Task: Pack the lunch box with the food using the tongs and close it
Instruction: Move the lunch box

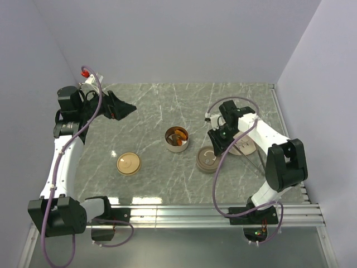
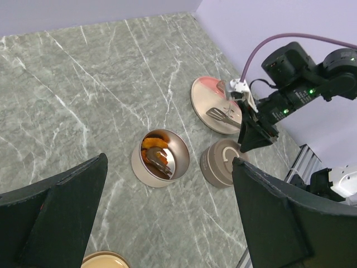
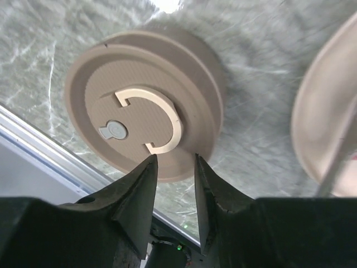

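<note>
Right gripper [image 3: 173,181], jaws slightly parted and empty, hovers over a lidded tin [image 3: 145,106] just right of the surface's middle. Left gripper [image 2: 169,161] gapes, empty. Food [image 1: 178,134] fills the open lunch box [image 1: 177,148] mid-surface, so lidding likely remains.

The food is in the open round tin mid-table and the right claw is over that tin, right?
No. The food is in the open tin, but the right claw is over the lidded brown container with the C-shaped handle beside that tin. The right wrist view shows it.
</note>
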